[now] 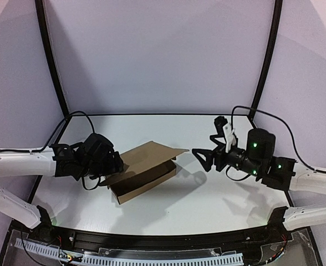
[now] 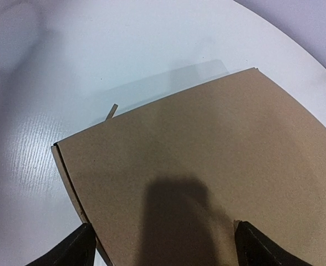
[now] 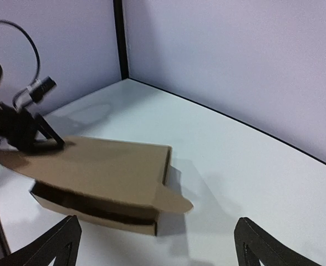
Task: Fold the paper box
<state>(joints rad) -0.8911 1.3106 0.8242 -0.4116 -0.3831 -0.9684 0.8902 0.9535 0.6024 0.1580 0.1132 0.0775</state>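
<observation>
The white surface [image 1: 207,205] fills the lower middle of the top view. It has a faint grain and meets pale walls at a dark back edge. Left of centre on it lies the brown box [image 1: 143,174], its shallow base flat on the surface and its lid slanting up above it. In the right wrist view the box sits at lower left and casts a shadow to its right.

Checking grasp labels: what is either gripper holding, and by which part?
Nothing. The left gripper is open over the brown cardboard paper box; the right gripper is open, apart.
</observation>
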